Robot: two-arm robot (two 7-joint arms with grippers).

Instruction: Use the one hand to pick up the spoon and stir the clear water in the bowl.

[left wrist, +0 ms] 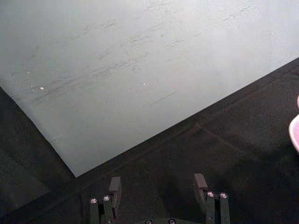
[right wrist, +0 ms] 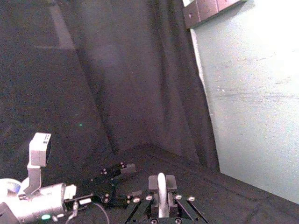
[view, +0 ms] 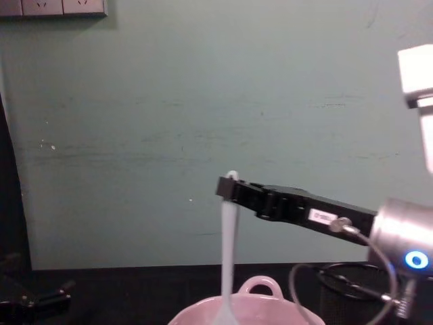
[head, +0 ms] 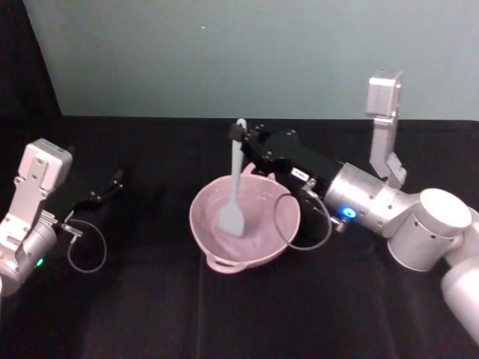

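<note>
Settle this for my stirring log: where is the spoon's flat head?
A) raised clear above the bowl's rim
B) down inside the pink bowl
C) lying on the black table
B: the right gripper holds the spoon upright by its handle's top, its flat head down inside the bowl.

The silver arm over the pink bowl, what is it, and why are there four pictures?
It is one of a robot's two arms. Its right gripper is shut on a white spoon, whose flat head sits inside the pink bowl on a black table. The left gripper rests open at the side. One picture looks down from the robot's head, one looks across from its chest, and two come from cameras on the wrists.
</note>
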